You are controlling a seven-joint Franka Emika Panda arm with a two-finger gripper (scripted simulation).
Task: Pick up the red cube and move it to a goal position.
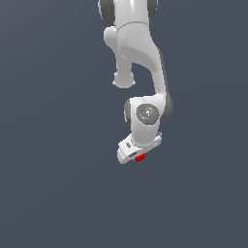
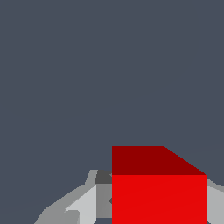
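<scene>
Under my wrist flange, tight against the white gripper (image 1: 136, 156), sat the red cube (image 1: 140, 157). Exterior view showed only a sliver of red poking out beneath the gripper body. Wrist view showed the cube (image 2: 159, 192) filling the near field, a grey finger (image 2: 85, 205) flanking it on one side and a pale edge of another on the far side. Judged the fingers closed onto the cube, roughly a cube's width apart and no more; actual pad contact was hidden by the cube itself, so that was a reading, not a sighting.

No surface, shadow or goal marker visible near the cube in either view; plain dark background all round. Could not tell whether the cube was lifted clear or resting on something.

Step in hand, as I judged it: carrying the cube toward the goal. Notes for doing it well:
- Keep the squeeze constant; flat unmarked faces give little to catch on if the grip slackens.
- Move smoothly and avoid quick wrist rotation, since the cube appeared seated low, near the fingertips.
- Watch the cube's outline in the wrist view; any tilt against the fingers would signal slip.
- Release only once settled at the goal.

Count: one arm, one gripper, two fingers partly seen, one red cube. Nothing else in frame.
</scene>
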